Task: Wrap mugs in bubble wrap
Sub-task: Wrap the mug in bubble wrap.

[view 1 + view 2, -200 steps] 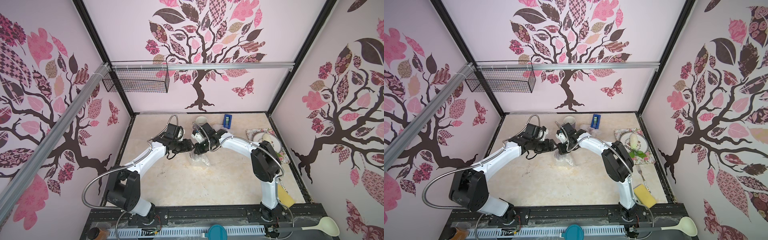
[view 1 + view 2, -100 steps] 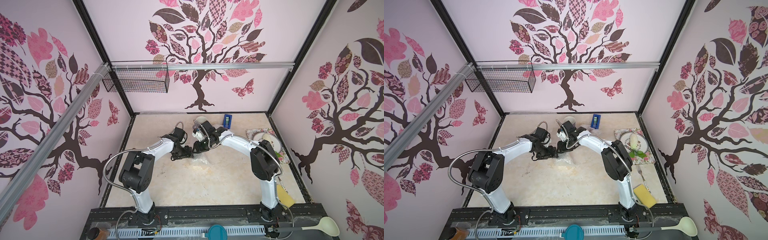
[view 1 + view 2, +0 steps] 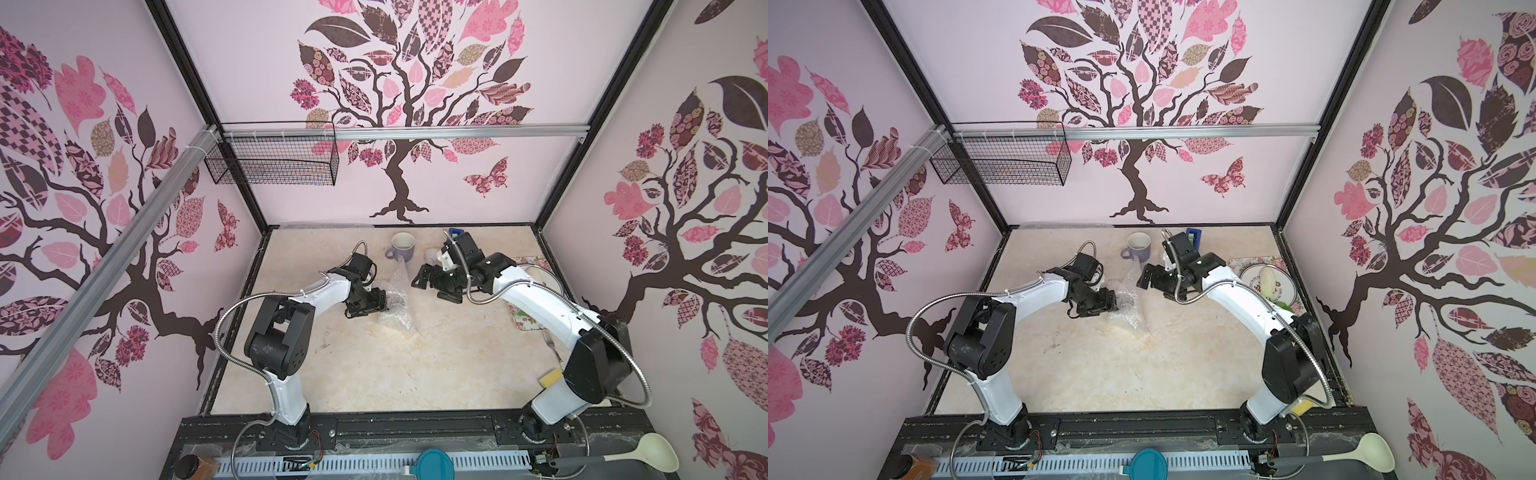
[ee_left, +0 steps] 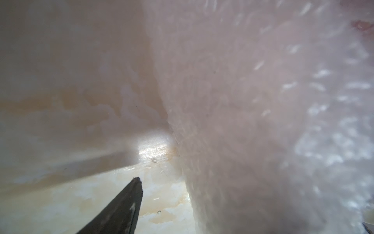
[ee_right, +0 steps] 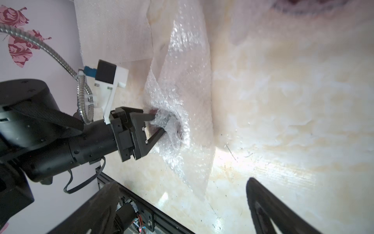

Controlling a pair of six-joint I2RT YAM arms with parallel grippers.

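A pale lavender mug (image 3: 402, 246) (image 3: 1138, 246) stands upright near the back wall. In front of it lies a crumpled bubble wrap (image 3: 395, 309) (image 3: 1128, 309) (image 5: 182, 81) bundle. A dark hollow and a speck of red show inside it; what it covers is hidden. My left gripper (image 3: 384, 301) (image 3: 1115, 301) (image 5: 159, 125) stands open, its fingertips buried in the crumpled wrap. In the left wrist view only one finger (image 4: 125, 202) shows beside the wrap (image 4: 263, 121). To the bundle's right, my right gripper (image 3: 424, 276) (image 3: 1148, 276) (image 5: 180, 183) is open, empty and clear of the wrap.
A blue tape dispenser (image 3: 455, 232) stands by the back wall behind the right wrist. A plate (image 3: 1252, 274) on a floral mat lies at the right edge. A yellow sponge (image 3: 550, 378) lies near the right arm's base. A flat wrap sheet (image 5: 113, 30) lies by the left wall.
The right gripper has opened and drawn back to the right, away from the bundle. The left arm has swung its elbow inward and kept its gripper at the wrap.
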